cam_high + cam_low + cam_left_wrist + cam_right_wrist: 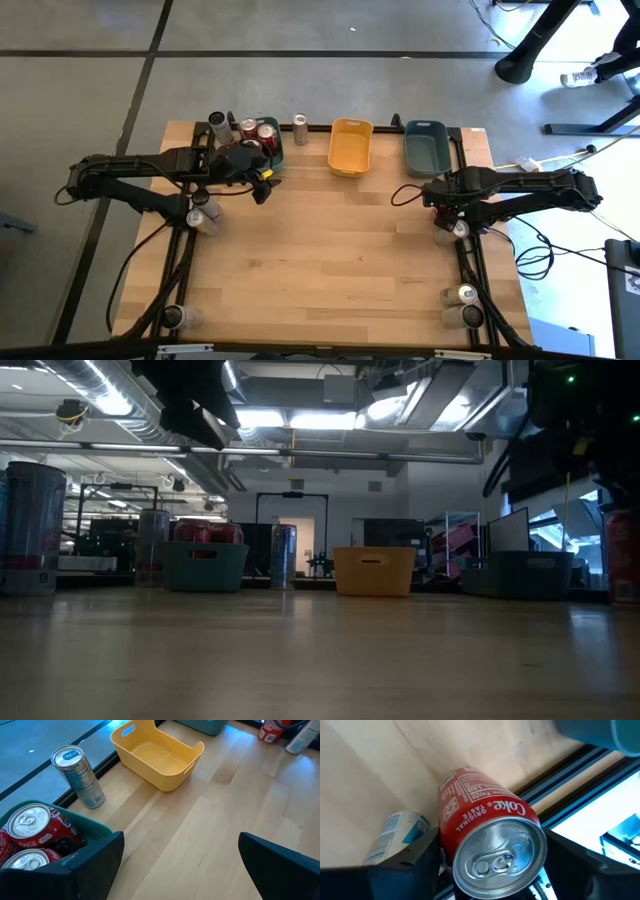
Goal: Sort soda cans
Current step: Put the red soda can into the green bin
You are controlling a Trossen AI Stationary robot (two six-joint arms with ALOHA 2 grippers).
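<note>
My left gripper (262, 182) (180, 865) is open and empty above the near right corner of the teal tray (278, 152) (95, 827), which holds red soda cans (30, 822). A silver can (299, 127) (77, 775) stands at the far edge between the teal and yellow trays. My right gripper (442, 208) (492, 847) is near the table's right edge, pointing down, one finger on each side of an upright red soda can (490, 835) (622, 555). A pale blue-and-white can (395, 837) stands right beside it. My right gripper's fingers (422, 852) stand close on either side of the red can's upper wall (455, 820), coming from above; I cannot tell whether they touch it. The can stands with its base on the table.
The yellow tray (350, 146) (157, 755) and the grey-blue tray (426, 147) sit along the far edge. More cans stand beside the teal tray (218, 125), under the left arm (200, 215) and at the near corners (175, 317) (462, 296). The table's middle is bare wood.
</note>
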